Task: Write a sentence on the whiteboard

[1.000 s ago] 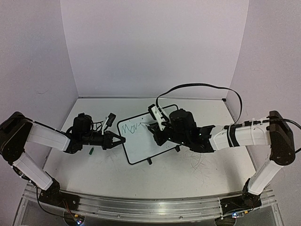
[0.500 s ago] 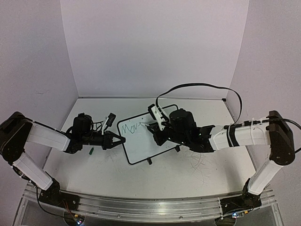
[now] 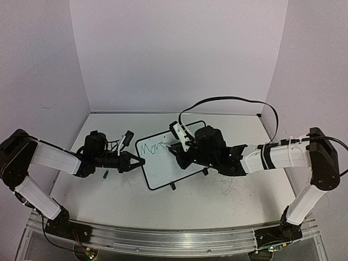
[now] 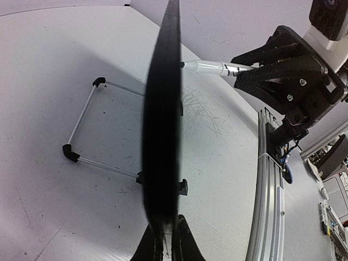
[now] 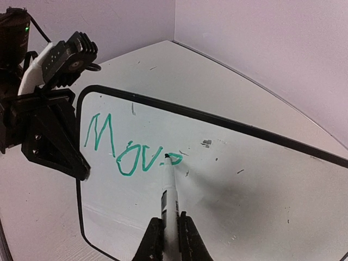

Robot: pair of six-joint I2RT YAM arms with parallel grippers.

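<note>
Lilac walls (image 3: 179, 54) enclose a scuffed white table (image 3: 190, 204). From above, the whiteboard (image 3: 182, 168) stands mid-table between the arms. Its long axis runs left to right, with the right end skewed farther away. The left gripper (image 3: 140, 161) is pinched on its left edge. The right gripper (image 3: 176, 151) hangs over its face. A small green piece (image 3: 106, 174) lies on the table under the left arm.

The left wrist view shows the board edge-on as a dark blurred band, clamped between the fingers at the bottom. Its wire stand (image 4: 81, 130) props it from behind, and a marker (image 4: 217, 67) points at its face.

At the right wrist the jaws are pressed together on the marker. Its tip touches the board at the end of green writing (image 5: 122, 149) reading "Mov", followed by an unfinished stroke. Print on its barrel is too small to read.
</note>
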